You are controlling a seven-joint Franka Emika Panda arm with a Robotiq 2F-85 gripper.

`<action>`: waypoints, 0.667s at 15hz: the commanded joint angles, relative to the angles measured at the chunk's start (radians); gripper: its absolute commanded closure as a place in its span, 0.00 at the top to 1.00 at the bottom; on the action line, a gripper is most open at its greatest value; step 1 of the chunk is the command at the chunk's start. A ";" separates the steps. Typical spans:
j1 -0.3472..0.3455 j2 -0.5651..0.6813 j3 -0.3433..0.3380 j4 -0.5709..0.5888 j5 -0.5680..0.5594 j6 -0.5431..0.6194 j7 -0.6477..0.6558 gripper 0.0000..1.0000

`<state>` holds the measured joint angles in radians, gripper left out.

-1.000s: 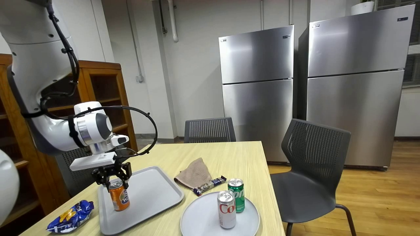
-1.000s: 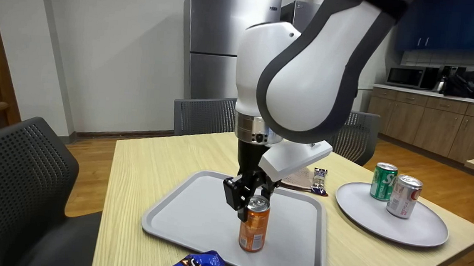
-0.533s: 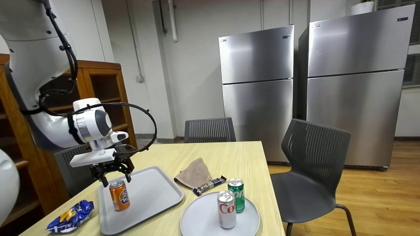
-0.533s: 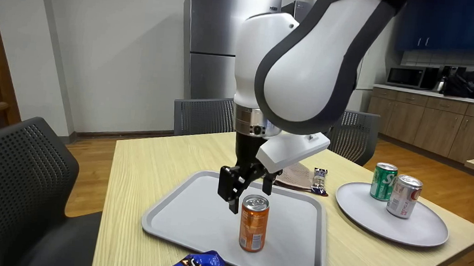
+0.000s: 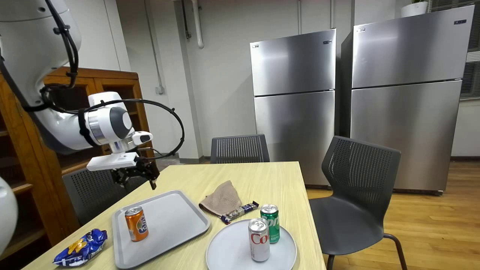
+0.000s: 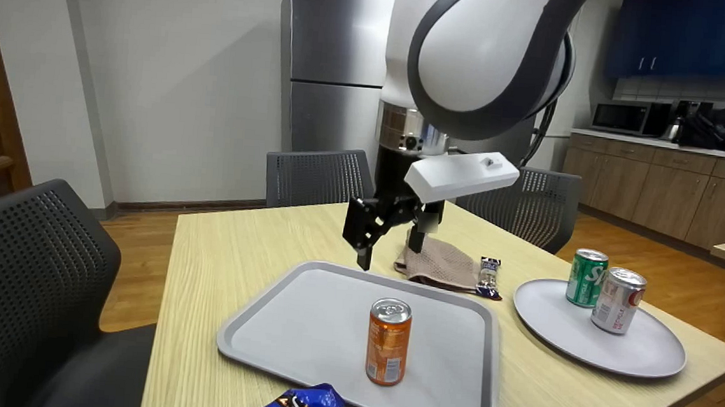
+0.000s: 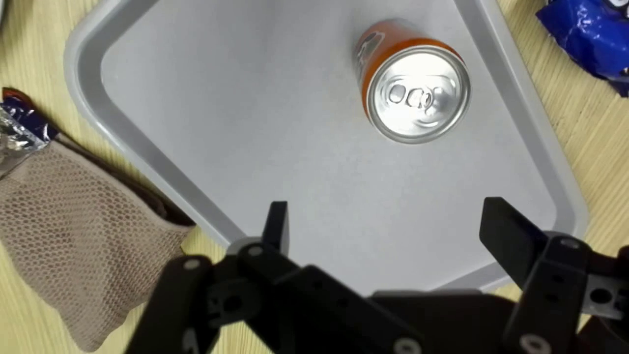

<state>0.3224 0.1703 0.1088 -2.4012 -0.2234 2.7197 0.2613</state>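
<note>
My gripper [image 5: 137, 183] is open and empty, above the far part of the grey tray [image 5: 172, 217]; it also shows in an exterior view [image 6: 390, 250]. In the wrist view the fingers [image 7: 385, 202] are wide apart with only bare tray [image 7: 221, 98] beneath. An orange Fanta can [image 5: 137, 227] stands upright on the tray, in both exterior views [image 6: 388, 352]. The can is apart from the fingers; its silver top [image 7: 417, 93] faces the wrist camera. A brown mesh cloth [image 7: 93, 236] lies beside the tray.
A blue chip bag [image 5: 83, 247] lies beside the tray. A snack bar [image 5: 240, 212] lies by the cloth. A round grey plate [image 5: 225, 247] holds a white-silver Coke can [image 5: 259, 242] and a green Sprite can [image 5: 275, 225]. Chairs [image 5: 360, 180] stand around the table.
One second ago the fingers were around the top of the Fanta can. They have spread, and the gripper has risen and moved away toward the far side. The can stays in place.
</note>
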 commanded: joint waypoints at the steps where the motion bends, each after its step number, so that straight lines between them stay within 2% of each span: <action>1: -0.063 -0.121 0.027 -0.059 0.092 -0.012 -0.080 1.00; 10: -0.187 -0.262 -0.028 -0.167 0.212 -0.013 -0.268 1.00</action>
<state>0.1759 -0.0183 0.0935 -2.5104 -0.0562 2.7197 0.0759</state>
